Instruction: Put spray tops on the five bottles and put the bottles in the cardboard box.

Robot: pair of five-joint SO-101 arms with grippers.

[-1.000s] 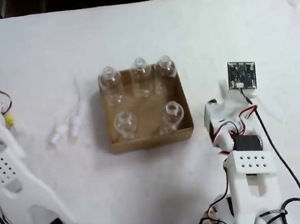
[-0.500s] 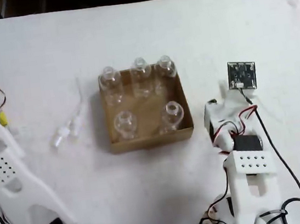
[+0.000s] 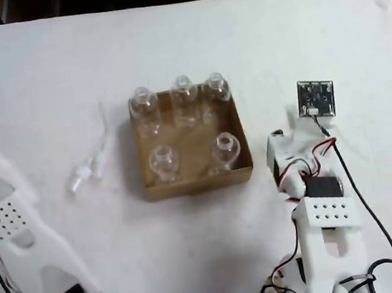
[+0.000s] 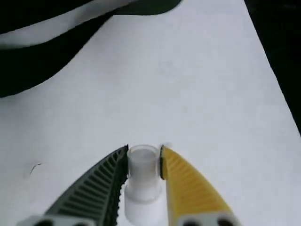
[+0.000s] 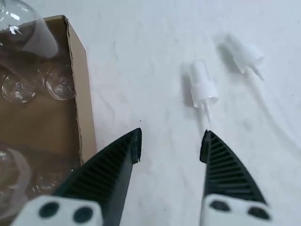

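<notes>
Five bottles (image 3: 163,159) stand in box (image 3: 197,184), none capped as far as visible. Two tops (image 3: 87,168) loose on table (image 3: 311,30) beside box. Left gripper (image 4: 143,153) clamps one top (image 4: 141,188). Right gripper (image 5: 171,141) wide, empty. All capping seemingly left.
</notes>
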